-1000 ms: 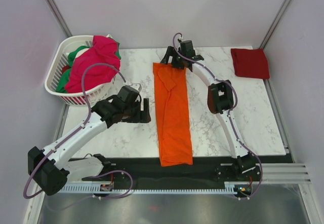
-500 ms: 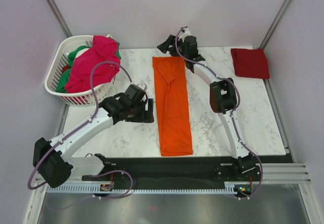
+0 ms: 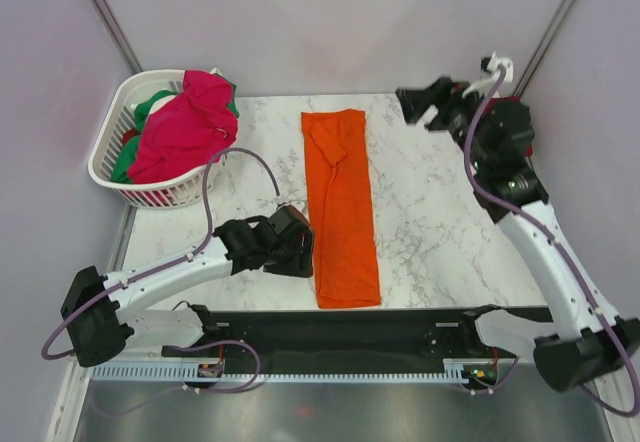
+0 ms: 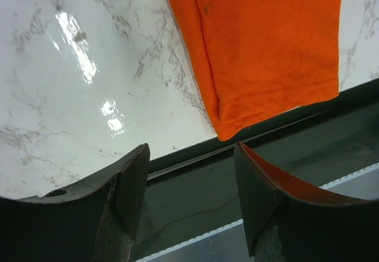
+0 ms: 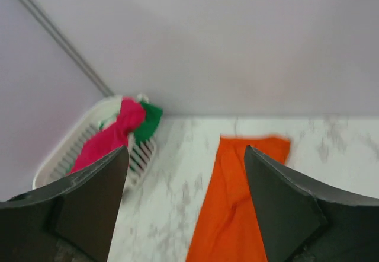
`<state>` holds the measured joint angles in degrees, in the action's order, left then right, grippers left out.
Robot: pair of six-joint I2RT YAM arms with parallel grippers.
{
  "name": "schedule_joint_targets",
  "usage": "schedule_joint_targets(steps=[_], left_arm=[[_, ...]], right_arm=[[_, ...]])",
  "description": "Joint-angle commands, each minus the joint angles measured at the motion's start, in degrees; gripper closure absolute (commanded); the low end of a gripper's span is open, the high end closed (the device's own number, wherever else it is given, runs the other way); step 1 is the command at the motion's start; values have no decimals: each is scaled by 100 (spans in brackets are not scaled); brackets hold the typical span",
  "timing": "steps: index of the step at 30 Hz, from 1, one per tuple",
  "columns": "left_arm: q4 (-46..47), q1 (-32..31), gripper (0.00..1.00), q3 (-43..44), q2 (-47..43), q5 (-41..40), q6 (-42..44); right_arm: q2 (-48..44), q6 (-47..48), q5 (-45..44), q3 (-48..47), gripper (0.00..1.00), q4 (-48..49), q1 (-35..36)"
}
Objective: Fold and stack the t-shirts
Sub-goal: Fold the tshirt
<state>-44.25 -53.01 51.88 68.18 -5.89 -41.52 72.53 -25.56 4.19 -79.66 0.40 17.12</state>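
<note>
Since the orange t-shirt [image 3: 341,212] is laid out as a long narrow strip down the middle of the marble table [image 3: 440,222], with its near end right at the front edge, it looks set up for a crosswise fold, though that's only a guess. The left gripper [image 4: 190,149] is moving low, just beside the strip's near-left corner, presumably so that corner can be picked up. Its 2 fingers are spread wide and nothing is held between them. The right gripper [image 5: 185,150] is held up high over the far right corner, well apart from the cloth, also gaping wide and empty, probably just kept out of the way. From the top view the whole strip can be seen, plus the white basket [image 3: 105,167] at far left with the pink shirt [image 3: 185,122] and green shirt [image 3: 150,107] heaped in it. What's only shown by the left wrist view is the doubled edge at the near corner, which pokes slightly past the tabletop. The right wrist view is blurry, so only the strip's far end and the basket can be made out.
</note>
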Motion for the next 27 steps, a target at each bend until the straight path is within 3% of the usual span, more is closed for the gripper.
schedule_joint_targets(steps=[1,6,9,11,17,22,27], left_arm=[[390,-349,34,-449,-270,-88,-831],[1015,-631,35,-1283,-393,97,-1043],[2294,-693,40,-1696,-324,280,-1315],[2622,-719,40,-1847,-166,369,-1437],[2852,-956,41,-1752,335,255,-1508],[2860,-1106,44,-1584,626,237,-1543],[2860,-1158,46,-1602,653,194,-1631]], right_arm=[[-612,-326,317,1933,15,-1683,72],[-2099,-441,786,3401,21,-2860,362],[-2532,-729,1118,3990,24,-3422,397],[-2638,-967,1391,4378,26,-3529,493],[-3184,-1881,1392,5302,31,-3310,1143],[-2842,-2408,1076,5715,33,-2766,2126],[-2438,-2717,1023,6023,33,-1993,2558]])
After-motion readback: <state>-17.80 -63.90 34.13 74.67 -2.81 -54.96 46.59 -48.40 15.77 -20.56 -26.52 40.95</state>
